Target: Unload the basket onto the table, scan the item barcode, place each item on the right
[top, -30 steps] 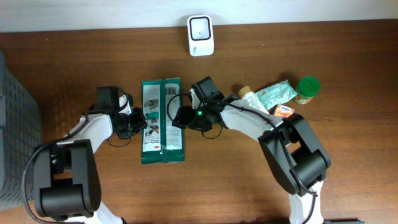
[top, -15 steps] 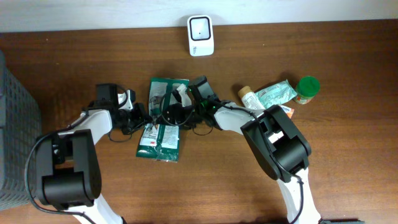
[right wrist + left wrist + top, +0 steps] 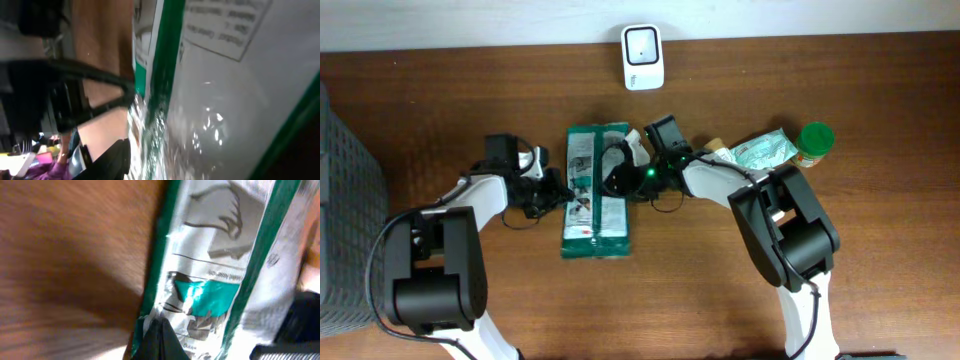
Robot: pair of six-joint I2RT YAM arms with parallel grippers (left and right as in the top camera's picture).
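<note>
The left pincer (image 3: 548,190) clamps the green-and-white foil packet (image 3: 597,218); right pincer (image 3: 618,178), part-open astride it, should close squarely before lifting.

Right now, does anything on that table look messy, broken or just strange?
Nothing spilled or broken. The green packet is pinched at its left edge by the left gripper, and its wrapper looks crumpled beside the right gripper. The groceries at far right lie in a jumble.
</note>
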